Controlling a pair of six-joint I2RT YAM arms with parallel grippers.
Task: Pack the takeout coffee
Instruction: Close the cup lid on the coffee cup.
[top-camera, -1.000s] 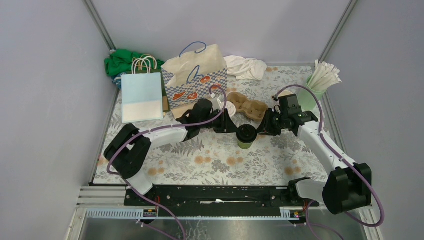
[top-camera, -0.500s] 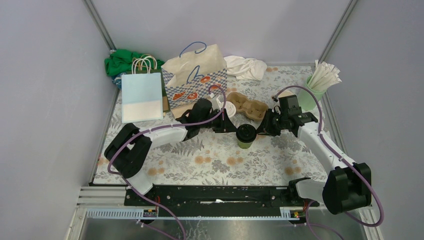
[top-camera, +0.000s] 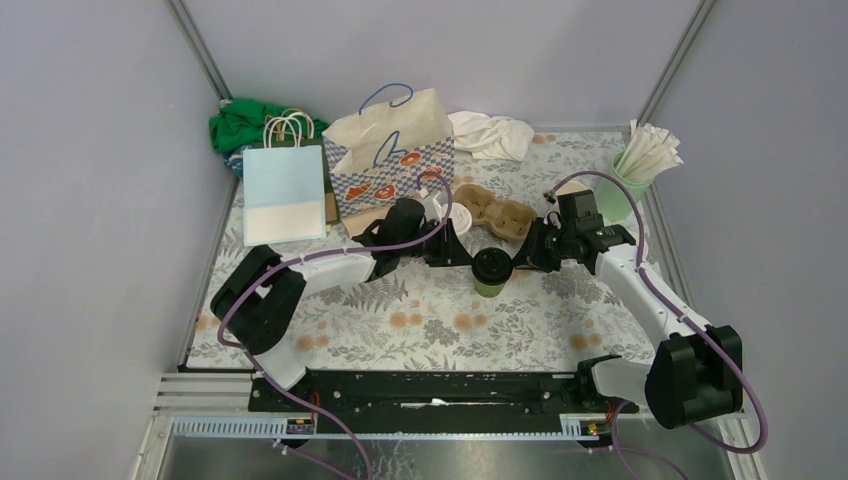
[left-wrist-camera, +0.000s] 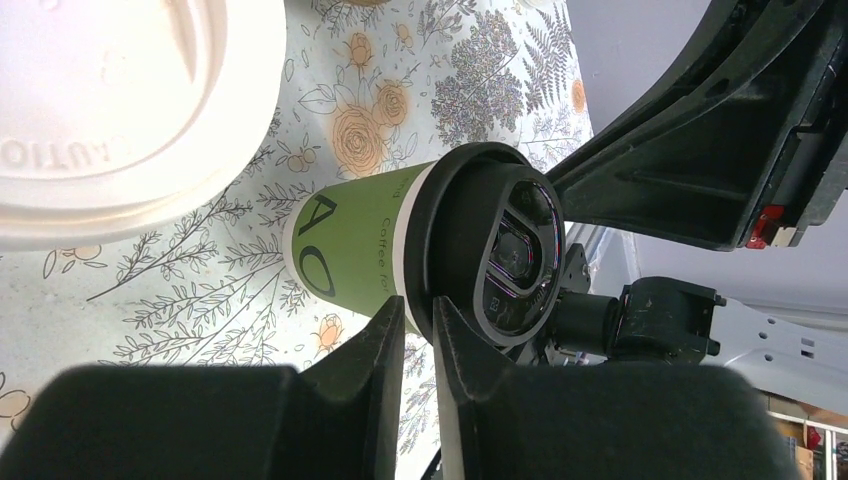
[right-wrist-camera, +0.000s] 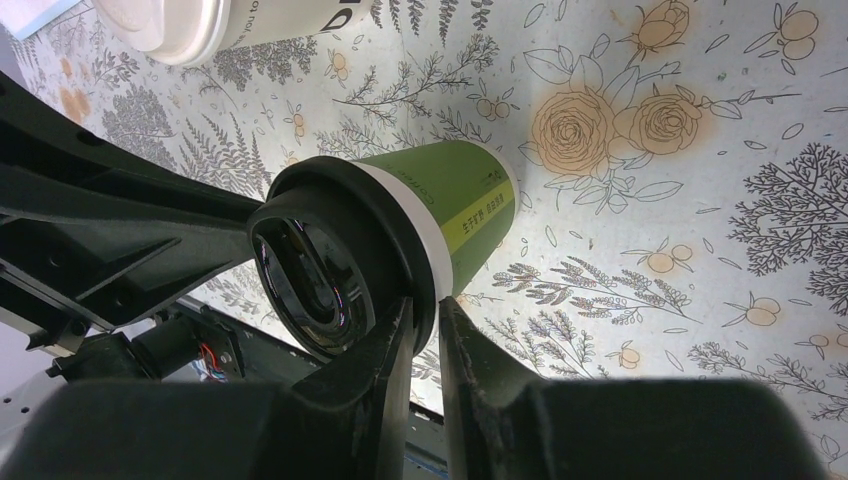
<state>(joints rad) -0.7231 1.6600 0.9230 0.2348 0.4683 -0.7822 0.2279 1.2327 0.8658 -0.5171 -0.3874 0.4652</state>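
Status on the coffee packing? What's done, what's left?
Done: the green cup has its black lid on, and a second cup wears a white lid. In hand: the left gripper and right gripper each pinch the black lid's rim, with the cup standing on the table. Left: no cup sits in the cardboard carrier yet, and the patterned bag is untouched.

I am holding my left arm (top-camera: 320, 268) all but still over the table (top-camera: 440, 320): its black elbow (top-camera: 262, 300) and the purple cable (top-camera: 222, 318) looping round it are sitting almost exactly where they were a second ago. My right arm (top-camera: 640, 285) is holding still too, and both grippers are staying at the black lid (top-camera: 491, 266) of the green cup (top-camera: 489, 289).
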